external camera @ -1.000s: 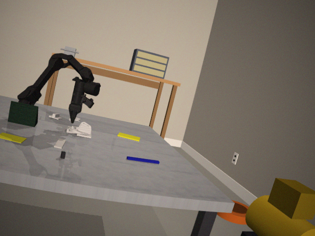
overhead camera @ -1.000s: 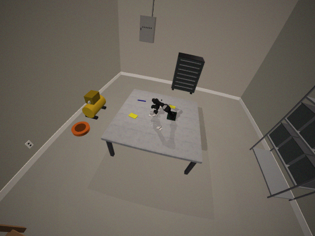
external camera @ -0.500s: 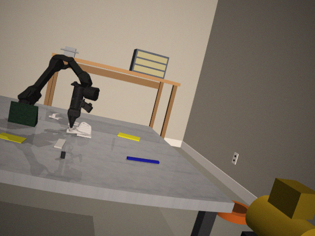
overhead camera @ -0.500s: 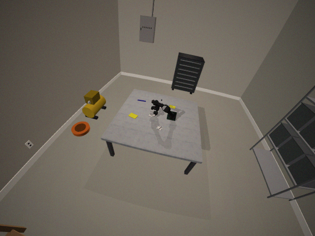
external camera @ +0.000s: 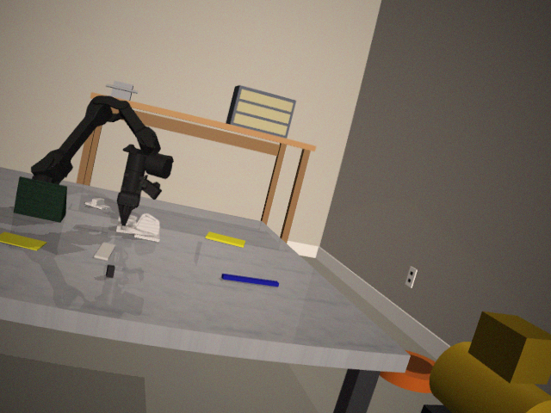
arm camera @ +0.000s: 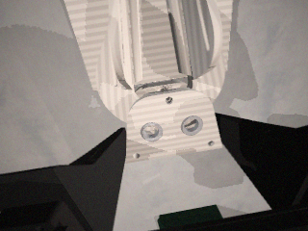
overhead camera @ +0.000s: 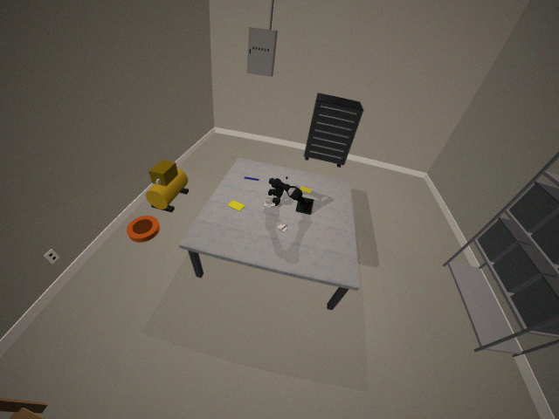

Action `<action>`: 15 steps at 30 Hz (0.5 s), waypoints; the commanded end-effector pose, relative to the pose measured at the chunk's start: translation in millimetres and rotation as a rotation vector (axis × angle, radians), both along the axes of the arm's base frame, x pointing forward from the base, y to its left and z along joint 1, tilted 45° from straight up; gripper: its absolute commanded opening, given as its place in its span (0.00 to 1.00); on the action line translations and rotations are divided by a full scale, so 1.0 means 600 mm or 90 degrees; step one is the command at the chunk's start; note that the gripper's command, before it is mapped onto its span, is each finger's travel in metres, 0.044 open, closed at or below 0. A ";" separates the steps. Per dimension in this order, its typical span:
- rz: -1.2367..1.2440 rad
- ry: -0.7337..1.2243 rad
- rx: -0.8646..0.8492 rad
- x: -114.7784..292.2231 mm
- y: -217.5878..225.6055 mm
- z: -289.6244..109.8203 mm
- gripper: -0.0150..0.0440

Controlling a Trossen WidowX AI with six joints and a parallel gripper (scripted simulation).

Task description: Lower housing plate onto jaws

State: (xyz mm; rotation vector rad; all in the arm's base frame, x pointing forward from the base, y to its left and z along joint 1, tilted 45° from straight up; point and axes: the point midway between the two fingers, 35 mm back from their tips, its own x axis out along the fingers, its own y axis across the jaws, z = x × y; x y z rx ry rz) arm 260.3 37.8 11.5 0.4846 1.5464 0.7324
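Observation:
My gripper point(arm camera: 167, 124) point(external camera: 125, 223) is shut on the housing plate point(arm camera: 168, 142), a pale, striped plate with a rounded front edge, two large ringed holes and small screw holes. The dark fingers hold it by its left and right edges in the wrist view. The pale base with the two long upright jaws point(external camera: 148, 224) point(arm camera: 130, 43) lies on the table just ahead of the plate. The plate's front edge lies over the near ends of the jaws and hides the stubs. I cannot tell whether the plate touches them or is fully level.
A green block point(external camera: 40, 198) point(overhead camera: 304, 206) stands by the arm's base. A white part point(external camera: 96, 204) point(overhead camera: 282, 227), a pale flat block point(external camera: 104, 250), a small black block point(external camera: 110, 271), two yellow pads point(external camera: 225, 239) point(external camera: 22, 241) and a blue bar point(external camera: 250, 280) lie around on the table.

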 end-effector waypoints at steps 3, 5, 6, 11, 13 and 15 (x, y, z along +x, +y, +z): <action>-0.003 0.001 0.001 0.000 0.001 -0.001 0.85; -0.005 0.003 0.001 0.000 0.003 -0.002 0.85; -0.006 0.004 0.001 0.000 0.003 -0.003 0.85; -0.006 0.004 0.001 0.000 0.003 -0.003 0.85; -0.006 0.004 0.001 0.000 0.003 -0.003 0.85; -0.006 0.004 0.001 0.000 0.004 -0.003 0.85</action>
